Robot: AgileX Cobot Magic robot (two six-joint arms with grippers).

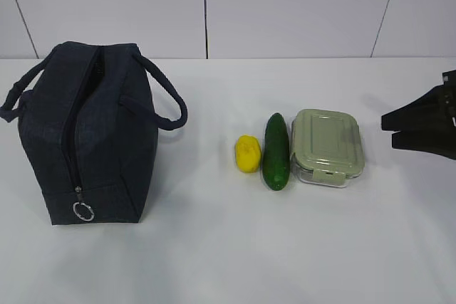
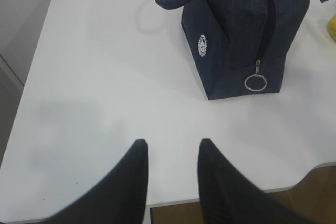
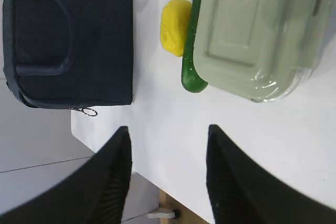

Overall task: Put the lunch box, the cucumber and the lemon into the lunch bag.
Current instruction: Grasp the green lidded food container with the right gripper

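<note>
The dark navy lunch bag stands upright at the left of the table, its zipper closed with the silver ring pull hanging at the front end. To its right lie the lemon, the cucumber and the lunch box with its sage-green lid, side by side. My right gripper hovers open and empty at the right edge, fingers pointing at the lunch box. The left gripper is open and empty above bare table in front of the bag; it does not show in the exterior view.
The white table ends at a white panelled wall behind. In the left wrist view the table's near edge and left edge lie close to the gripper. The cucumber touches the lunch box side.
</note>
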